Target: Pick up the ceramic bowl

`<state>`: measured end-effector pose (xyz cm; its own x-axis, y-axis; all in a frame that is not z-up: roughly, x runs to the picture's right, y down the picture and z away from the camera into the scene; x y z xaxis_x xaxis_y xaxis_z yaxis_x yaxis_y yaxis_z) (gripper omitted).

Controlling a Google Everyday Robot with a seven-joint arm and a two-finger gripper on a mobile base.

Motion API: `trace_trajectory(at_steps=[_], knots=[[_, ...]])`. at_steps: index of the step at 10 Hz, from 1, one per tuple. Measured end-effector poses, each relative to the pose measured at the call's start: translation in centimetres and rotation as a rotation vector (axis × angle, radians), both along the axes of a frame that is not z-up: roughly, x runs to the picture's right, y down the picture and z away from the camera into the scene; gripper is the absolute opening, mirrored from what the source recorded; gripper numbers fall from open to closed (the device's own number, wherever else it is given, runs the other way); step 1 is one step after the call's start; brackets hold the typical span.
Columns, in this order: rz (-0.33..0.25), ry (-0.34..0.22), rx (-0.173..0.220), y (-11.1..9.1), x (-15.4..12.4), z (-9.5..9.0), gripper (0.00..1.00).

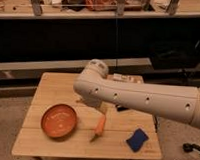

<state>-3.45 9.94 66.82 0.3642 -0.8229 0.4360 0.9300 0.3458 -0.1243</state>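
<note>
One surface [53, 87] is counted, and on it one ceramic bowl [58, 120]. To the right of the bowl one small orange object [99, 126] is seen, and further right of the bowl one blue pad [137, 139] is found. Behind the bowl and to its right, one flat light package [127, 78] is partly hidden. One white arm [142, 99] is counted, with one hand [101, 109] — fingers spread — held just right of the bowl, above the orange object.
</note>
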Motion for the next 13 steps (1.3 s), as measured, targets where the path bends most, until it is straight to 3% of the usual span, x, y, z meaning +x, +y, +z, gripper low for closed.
trace_trajectory(at_steps=[13], knots=[[-0.162, -0.079, 0.019, 0.1, -1.0, 1.3, 0.80]])
